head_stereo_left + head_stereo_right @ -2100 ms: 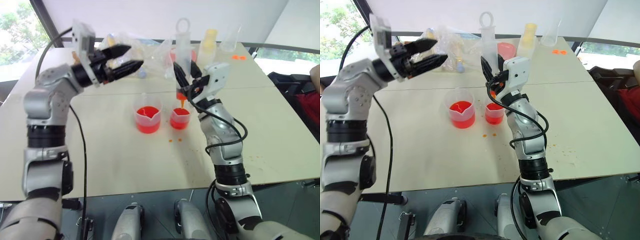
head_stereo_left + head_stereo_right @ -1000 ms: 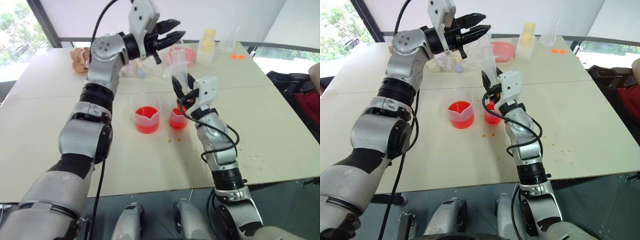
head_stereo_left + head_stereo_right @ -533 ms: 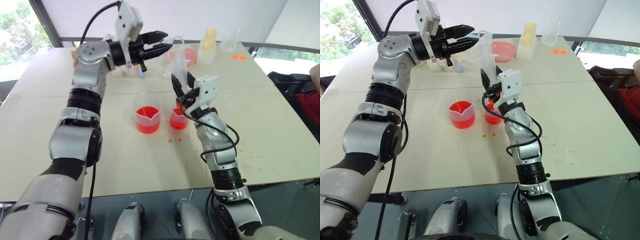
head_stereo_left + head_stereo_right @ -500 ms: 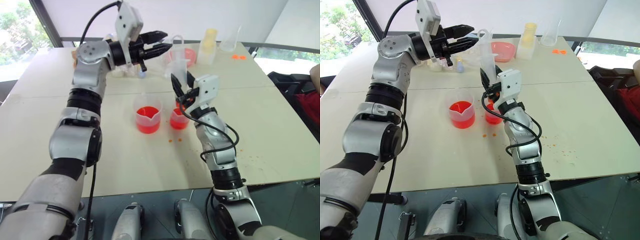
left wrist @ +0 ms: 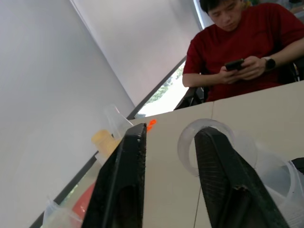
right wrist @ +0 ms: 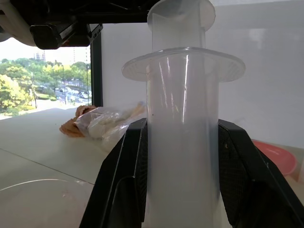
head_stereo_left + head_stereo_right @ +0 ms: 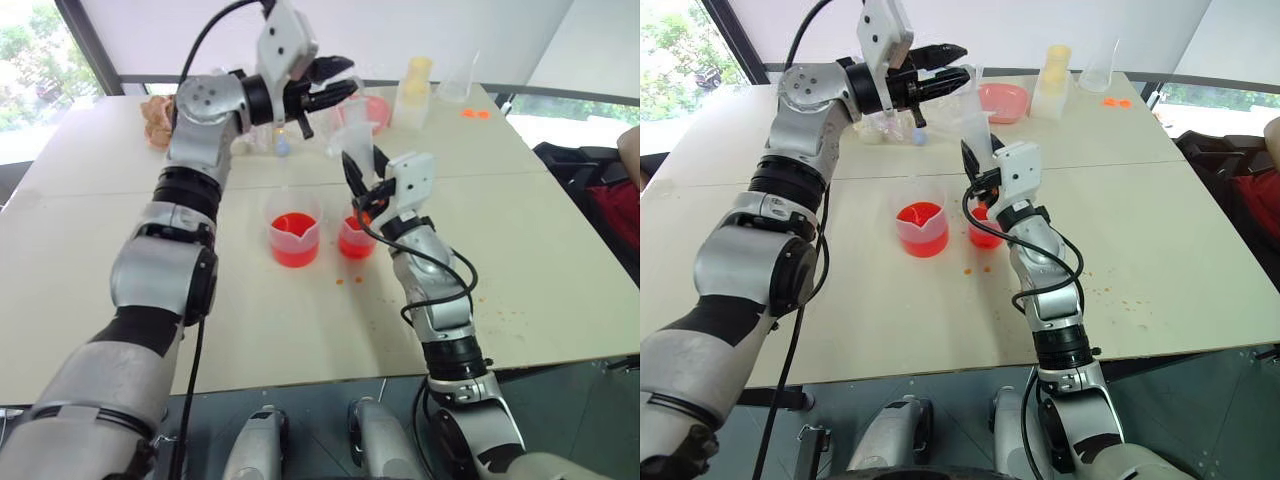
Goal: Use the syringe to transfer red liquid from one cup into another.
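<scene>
My right gripper is shut on the barrel of the syringe, holding it upright with its orange tip over the narrower cup. In the right wrist view the barrel sits clamped between both fingers and looks clear. The wider cup stands just left of it, and both cups hold red liquid. My left gripper is at the plunger's top. In the left wrist view its fingers stand apart, with the plunger ring partly in the gap.
A pink bowl, a yellowish bottle, a clear cup and plastic bags crowd the table's far side. Orange drops spot the table near the cups. A person in red sits beyond the right edge.
My left arm has swung in from the far left to the syringe's plunger top, and its fingers have drawn closer together. The right gripper and syringe have moved lower, toward the narrower cup.
</scene>
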You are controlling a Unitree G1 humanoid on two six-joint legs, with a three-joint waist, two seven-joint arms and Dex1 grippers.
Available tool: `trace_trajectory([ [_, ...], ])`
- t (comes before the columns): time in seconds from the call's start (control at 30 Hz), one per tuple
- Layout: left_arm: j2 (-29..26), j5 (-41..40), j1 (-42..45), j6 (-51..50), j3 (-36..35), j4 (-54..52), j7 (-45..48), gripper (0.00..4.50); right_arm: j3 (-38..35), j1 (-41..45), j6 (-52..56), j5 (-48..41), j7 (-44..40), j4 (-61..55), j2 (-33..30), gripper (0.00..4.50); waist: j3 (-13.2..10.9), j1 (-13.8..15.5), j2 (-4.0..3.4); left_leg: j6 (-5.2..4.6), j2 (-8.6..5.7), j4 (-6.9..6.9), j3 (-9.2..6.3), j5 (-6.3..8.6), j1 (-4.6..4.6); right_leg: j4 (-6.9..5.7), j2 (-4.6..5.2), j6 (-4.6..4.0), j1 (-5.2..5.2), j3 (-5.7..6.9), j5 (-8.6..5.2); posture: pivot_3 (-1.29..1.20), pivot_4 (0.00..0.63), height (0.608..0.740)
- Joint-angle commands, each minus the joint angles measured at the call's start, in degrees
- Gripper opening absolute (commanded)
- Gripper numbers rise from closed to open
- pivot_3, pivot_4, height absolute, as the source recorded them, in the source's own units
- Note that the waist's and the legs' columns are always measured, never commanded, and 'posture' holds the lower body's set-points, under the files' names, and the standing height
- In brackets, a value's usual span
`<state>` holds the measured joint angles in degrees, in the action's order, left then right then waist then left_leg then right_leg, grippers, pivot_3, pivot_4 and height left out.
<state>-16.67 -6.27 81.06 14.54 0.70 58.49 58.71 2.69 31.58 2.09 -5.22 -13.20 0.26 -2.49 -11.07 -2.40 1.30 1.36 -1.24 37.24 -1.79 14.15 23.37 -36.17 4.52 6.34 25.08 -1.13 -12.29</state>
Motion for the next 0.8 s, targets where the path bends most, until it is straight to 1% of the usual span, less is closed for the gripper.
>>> trace_trajectory([
  [0.03, -0.1, -0.1, 2.4, 0.9, -0.7, 0.0, 0.5, 0.03, 1.2, 1.2, -2.7, 0.0, -0.9, -2.7, 0.5, 1.39, 0.0, -0.1, 0.00, 0.00, 0.00, 0.00, 0.00, 0.00, 0.00, 0.00, 0.00, 0.00, 0.00, 0.00, 0.00, 0.00, 0.150, 0.740],
  [0.2, -0.5, -1.8, 1.6, -1.1, -0.6, -2.4, 5.7, 0.03, 1.2, 1.4, -2.8, 0.1, -0.6, -2.9, 0.6, 1.39, 0.0, -0.1, 0.00, 0.00, 0.01, -0.01, 0.00, 0.00, -0.01, -0.01, -0.02, 0.00, 0.01, 0.00, 0.00, 0.00, 0.150, 0.740],
  [0.37, 0.4, -4.2, -1.9, -6.2, 0.2, -8.8, 12.2, 0.03, 0.6, 2.1, -3.3, 0.0, -0.3, -2.7, 0.4, 1.39, 0.0, -0.1, 0.00, 0.00, 0.01, 0.00, 0.00, 0.00, 0.00, -0.01, -0.02, 0.00, 0.01, -0.01, 0.00, 0.00, 0.150, 0.740],
  [0.53, 1.7, -5.4, -6.8, -10.7, 1.4, -15.9, 13.4, 0.03, -0.2, 3.1, -4.1, 0.3, 0.0, -1.7, 0.0, 1.39, 0.0, -0.1, 0.00, 0.00, 0.01, 0.02, -0.01, 0.00, 0.00, -0.02, -0.02, 0.00, 0.00, -0.01, 0.00, 0.00, 0.150, 0.740],
  [0.8, 2.6, -5.5, -10.8, -14.7, 2.6, -21.5, 13.1, 0.03, -1.1, 4.1, -4.5, 0.1, 0.4, -1.7, -1.1, 1.39, 0.0, 0.0, 0.00, 0.00, 0.01, 0.03, -0.01, 0.00, 0.00, -0.02, -0.02, 0.00, 0.00, -0.01, 0.00, 0.00, 0.150, 0.740],
])
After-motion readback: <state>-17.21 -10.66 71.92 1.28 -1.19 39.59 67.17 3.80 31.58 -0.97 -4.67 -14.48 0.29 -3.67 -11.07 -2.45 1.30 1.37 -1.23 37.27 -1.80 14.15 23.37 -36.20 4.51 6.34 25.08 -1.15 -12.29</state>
